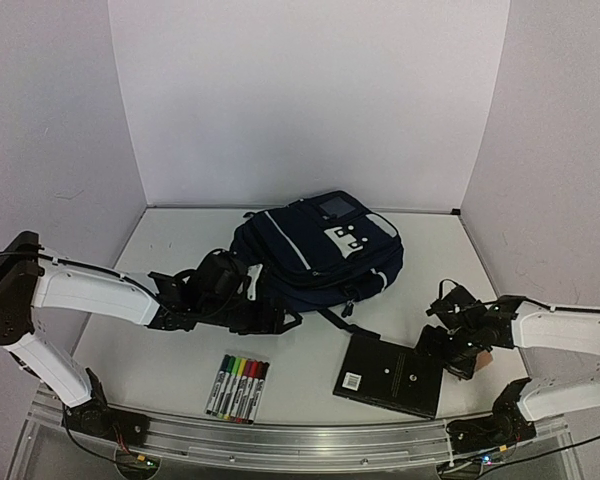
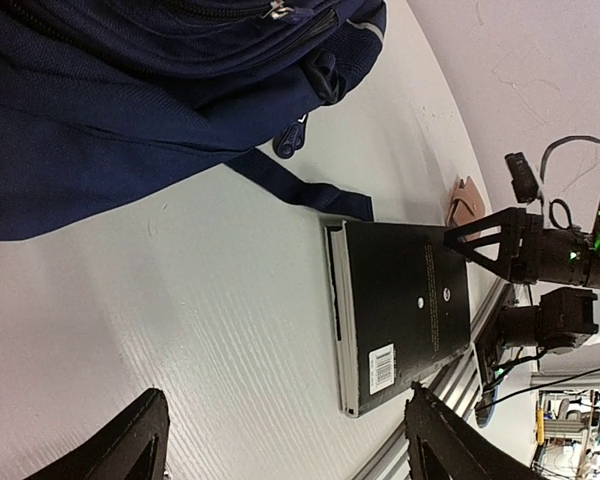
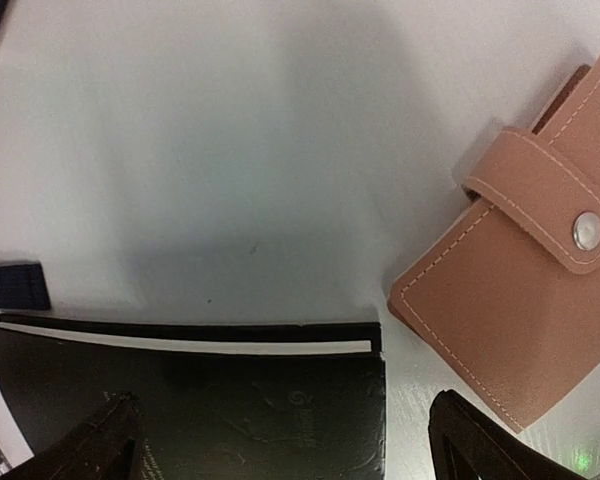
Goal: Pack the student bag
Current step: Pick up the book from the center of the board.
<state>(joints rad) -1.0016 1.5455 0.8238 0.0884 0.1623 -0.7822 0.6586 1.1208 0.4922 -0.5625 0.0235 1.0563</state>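
The left pincer [image 2: 290,455] is released and empty, with the navy student bag [image 2: 100,100] lying flat on the counter [image 2: 210,300] just ahead of it. The right pincer [image 3: 290,450], also spread and empty, hovers over a black notebook's [image 3: 180,400] edge, with a pink wallet [image 3: 520,300] just to its right.

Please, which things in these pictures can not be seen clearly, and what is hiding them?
Wallet: top view, mostly hidden behind the right pincer; right wrist view, cut by the right edge.
Bag: top view, the left pincer covers its near corner; whether it is open cannot be told.
Book: print too small in every view.
Markers: labels too small, top view.
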